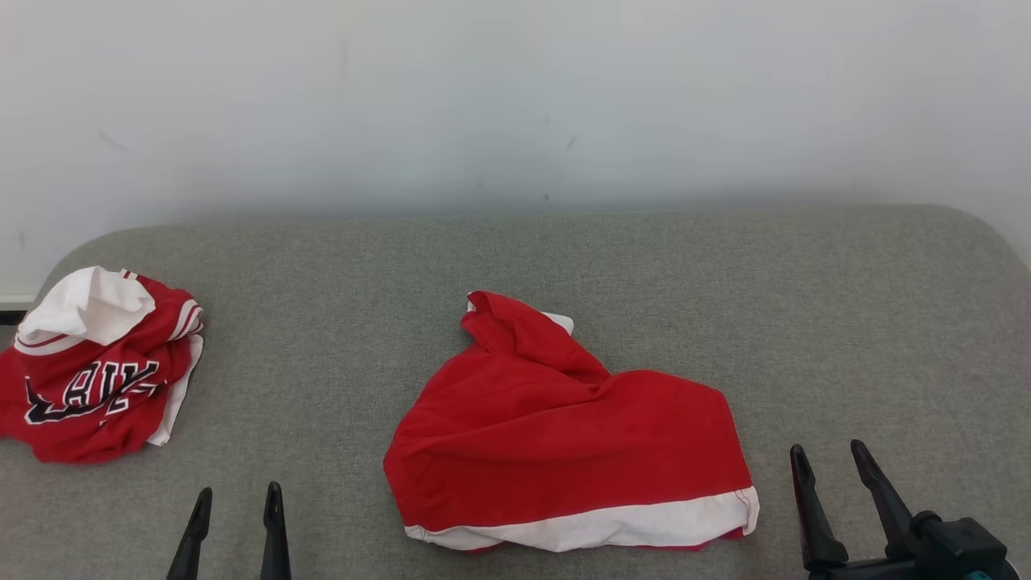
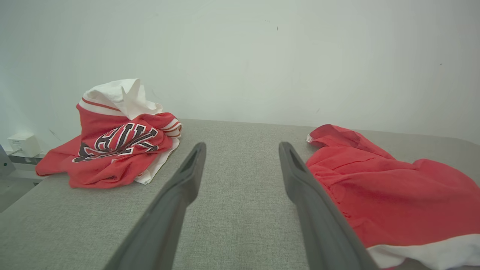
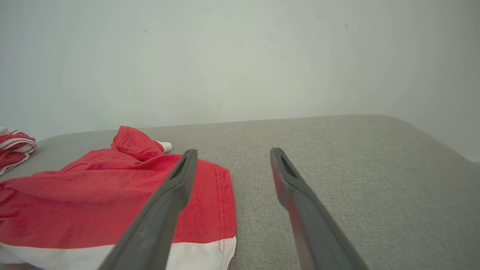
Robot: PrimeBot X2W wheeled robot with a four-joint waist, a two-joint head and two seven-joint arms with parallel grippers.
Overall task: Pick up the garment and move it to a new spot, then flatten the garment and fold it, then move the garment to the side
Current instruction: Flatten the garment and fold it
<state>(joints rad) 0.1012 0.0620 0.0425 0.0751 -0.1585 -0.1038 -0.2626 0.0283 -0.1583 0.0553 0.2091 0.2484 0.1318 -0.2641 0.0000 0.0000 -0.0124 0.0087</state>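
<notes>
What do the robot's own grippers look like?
Both the left gripper and right gripper have two long, slim, dark grey fingers that taper to narrow tips, each with a slot-like recess near the end. The right one sits on a black mount.

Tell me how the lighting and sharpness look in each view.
Head view: soft, even light, no glare, faint shadows under the red shorts. Left wrist view: jersey lettering sharp, left gripper slightly soft up close. Right wrist view: same flat light, right gripper stretched by the wide angle.
</notes>
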